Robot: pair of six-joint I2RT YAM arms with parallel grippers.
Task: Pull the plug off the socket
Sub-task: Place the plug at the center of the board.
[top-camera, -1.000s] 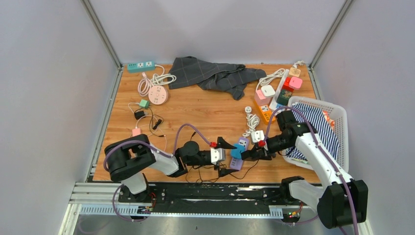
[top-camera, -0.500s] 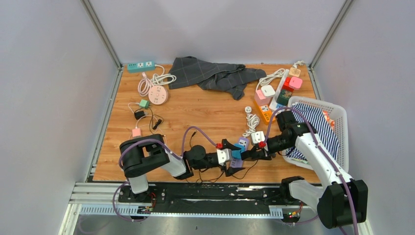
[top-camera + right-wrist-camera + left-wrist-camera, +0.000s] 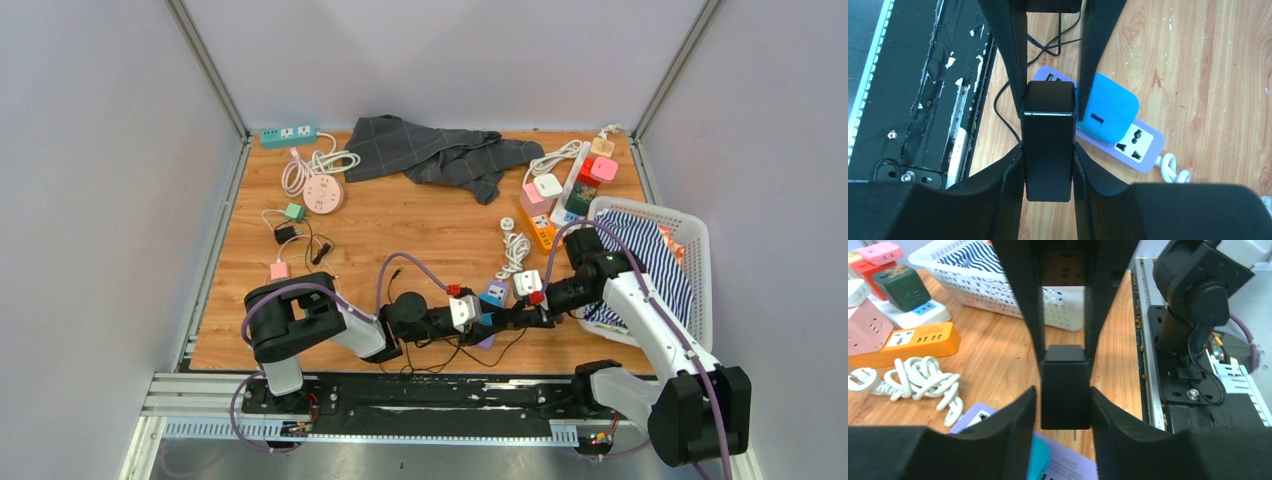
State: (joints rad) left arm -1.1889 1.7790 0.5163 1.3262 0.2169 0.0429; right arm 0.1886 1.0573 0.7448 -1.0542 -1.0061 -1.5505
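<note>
Gripping a black rectangular plug (image 3: 1047, 105) by its long sides, the right gripper (image 3: 1047, 150) holds it at the near edge of the wooden table (image 3: 420, 220), right of the middle of that edge. The left gripper (image 3: 1064, 392) faces it from the opposite end, with its fingers (image 3: 1013, 430) close along the same two sides. Whether they press the plug cannot be told. Just beside the plug, a lilac power strip (image 3: 1143, 145) lies flat on the table with a blue square adapter (image 3: 1110, 112) seated in it.
</note>
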